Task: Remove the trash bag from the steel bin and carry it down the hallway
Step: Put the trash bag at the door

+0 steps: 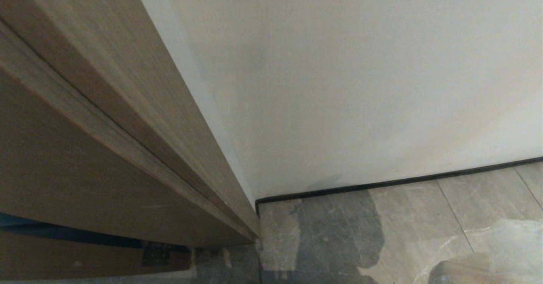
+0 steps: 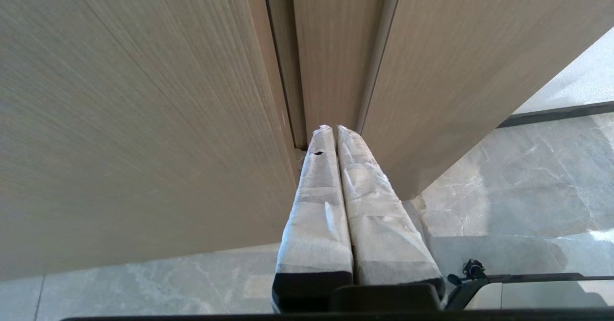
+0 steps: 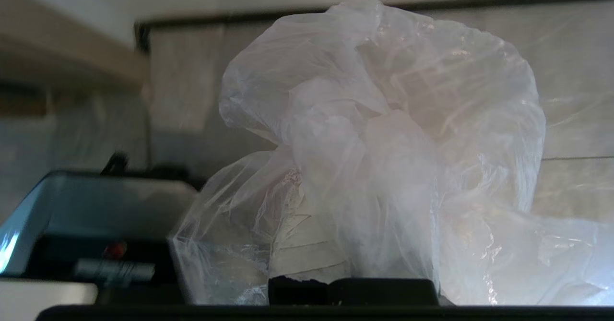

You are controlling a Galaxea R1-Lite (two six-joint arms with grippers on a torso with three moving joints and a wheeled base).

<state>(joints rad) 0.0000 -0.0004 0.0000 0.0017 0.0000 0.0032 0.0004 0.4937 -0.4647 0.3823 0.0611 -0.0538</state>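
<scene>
- My right gripper (image 3: 307, 244) is clenched on the trash bag (image 3: 379, 134), whose clear plastic billows up over the fingers.
- My left gripper (image 2: 331, 134) is pressed shut, empty, near a tan door frame (image 2: 336, 47).
- Beyond: hallway (image 1: 466, 207) tiles, black baseboard (image 1: 394, 183), white wall (image 1: 360, 84).

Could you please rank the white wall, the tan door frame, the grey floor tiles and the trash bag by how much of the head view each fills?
1. White wall
2. Tan door frame, close to the camera
3. Grey floor tiles
4. Trash bag, only partly in view at the lower right
</scene>
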